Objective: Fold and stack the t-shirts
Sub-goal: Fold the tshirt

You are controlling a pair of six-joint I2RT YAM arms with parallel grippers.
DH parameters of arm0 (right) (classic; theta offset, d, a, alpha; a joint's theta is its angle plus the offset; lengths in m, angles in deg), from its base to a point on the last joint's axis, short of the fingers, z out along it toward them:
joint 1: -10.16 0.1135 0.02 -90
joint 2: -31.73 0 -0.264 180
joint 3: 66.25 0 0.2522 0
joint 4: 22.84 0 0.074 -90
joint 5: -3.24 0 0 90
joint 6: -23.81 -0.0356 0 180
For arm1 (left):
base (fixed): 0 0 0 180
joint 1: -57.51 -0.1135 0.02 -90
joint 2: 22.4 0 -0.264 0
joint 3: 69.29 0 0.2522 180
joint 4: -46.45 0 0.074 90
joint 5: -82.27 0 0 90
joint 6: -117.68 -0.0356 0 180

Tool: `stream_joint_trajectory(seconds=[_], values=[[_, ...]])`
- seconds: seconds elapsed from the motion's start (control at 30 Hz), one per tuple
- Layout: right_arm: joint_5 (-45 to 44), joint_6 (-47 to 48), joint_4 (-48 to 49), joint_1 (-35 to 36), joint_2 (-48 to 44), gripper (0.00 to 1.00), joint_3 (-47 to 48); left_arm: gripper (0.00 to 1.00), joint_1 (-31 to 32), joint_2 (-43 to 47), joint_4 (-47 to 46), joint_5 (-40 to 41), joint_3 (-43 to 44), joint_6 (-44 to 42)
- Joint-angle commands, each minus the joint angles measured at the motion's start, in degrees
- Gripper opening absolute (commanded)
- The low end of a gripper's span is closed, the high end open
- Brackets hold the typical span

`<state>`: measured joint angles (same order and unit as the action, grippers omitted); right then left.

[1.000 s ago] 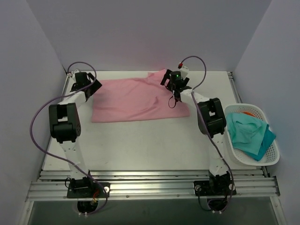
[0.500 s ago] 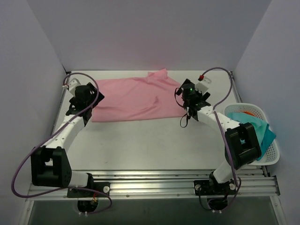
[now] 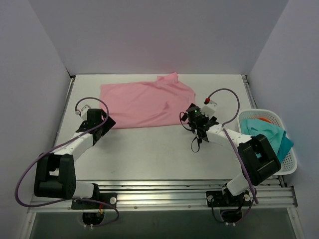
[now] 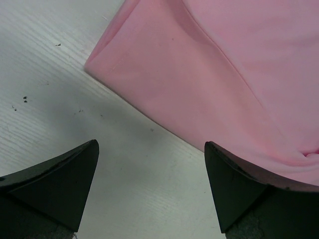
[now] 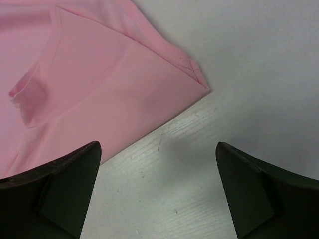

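Note:
A light pink t-shirt (image 3: 144, 102) lies folded in a wide band across the far half of the table. My left gripper (image 3: 102, 124) is open and empty just off the shirt's near left corner (image 4: 107, 57). My right gripper (image 3: 192, 119) is open and empty just off the shirt's near right corner (image 5: 199, 82). Bare table shows between the fingers (image 4: 60, 179) of the left gripper and the fingers (image 5: 55, 184) of the right gripper. Neither gripper touches the cloth.
A white basket (image 3: 294, 159) at the right edge holds teal shirts (image 3: 266, 142) and something orange (image 3: 261, 119). Grey walls close in the table on the left, far and right sides. A metal rail (image 3: 159, 191) runs along the near edge.
Both arms have drawn back toward me from the shirt's far side. Both grippers have come to the shirt's near corners. The shirt lies as it did before.

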<state>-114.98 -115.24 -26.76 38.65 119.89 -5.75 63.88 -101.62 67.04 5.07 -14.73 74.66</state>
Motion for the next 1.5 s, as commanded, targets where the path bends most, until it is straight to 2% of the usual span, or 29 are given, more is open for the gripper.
stream_joint_trajectory(seconds=[0.0,0.37,0.7,0.73,0.8,0.83,0.87,0.9,0.97,1.0,1.07,1.1,1.17,1.2,1.3,1.47], values=[[-2.01,-2.27,0.17,-0.10,0.16,0.95,-0.69,0.96,0.40,-1.72,-5.24,-1.72,0.95,1.18],[1.86,-2.36,7.02,-1.86,15.10,0.94,2.56,0.96,-0.13,-9.19,-9.11,-1.46,4.20,1.71],[3.00,-0.95,8.43,-3.88,18.27,0.91,4.67,0.93,-1.36,-15.43,-12.36,-2.78,5.43,2.41],[3.18,-0.86,8.43,-4.06,18.45,0.86,4.67,0.93,-1.36,-15.61,-12.45,-2.69,5.52,2.50],[3.70,-0.51,9.14,-4.32,18.80,0.67,4.68,0.89,-1.36,-16.23,-12.63,-2.43,5.79,2.68],[3.97,-0.25,9.49,-4.58,18.98,0.50,4.59,0.88,-1.36,-16.32,-12.72,-2.34,5.87,2.76],[4.23,-0.25,9.58,-4.85,19.41,0.40,4.59,0.85,-1.36,-16.49,-12.81,-2.25,5.87,2.85],[4.58,-0.16,9.75,-5.02,19.68,0.23,4.59,0.83,-1.36,-16.75,-13.07,-2.25,5.96,2.94],[5.29,0.01,9.93,-5.46,20.29,0.10,4.59,0.77,-1.45,-17.11,-13.07,-2.16,6.05,3.03],[5.38,-0.07,10.02,-5.55,20.30,0.02,4.67,0.69,-1.45,-17.28,-12.90,-2.25,6.14,3.03],[5.46,0.10,9.93,-5.64,20.47,0.00,4.67,0.57,-1.54,-17.37,-12.72,-1.99,6.23,3.12],[5.29,0.10,9.84,-5.73,20.47,0.00,4.67,0.44,-1.54,-17.28,-12.54,-2.07,6.14,3.12],[5.03,0.10,9.67,-5.64,20.30,0.00,4.41,0.31,-1.54,-17.11,-12.54,-1.90,5.96,3.29],[5.03,0.28,9.67,-5.73,20.04,0.00,4.32,0.19,-1.54,-17.11,-12.54,-1.90,6.05,3.20],[4.59,0.28,9.14,-5.81,19.16,0.00,3.54,0.04,-1.54,-16.67,-11.93,-1.46,5.87,3.12],[3.53,-0.07,7.91,-5.81,14.42,0.00,0.73,0.02,-1.36,-13.69,-10.96,-1.37,4.13,2.85]])
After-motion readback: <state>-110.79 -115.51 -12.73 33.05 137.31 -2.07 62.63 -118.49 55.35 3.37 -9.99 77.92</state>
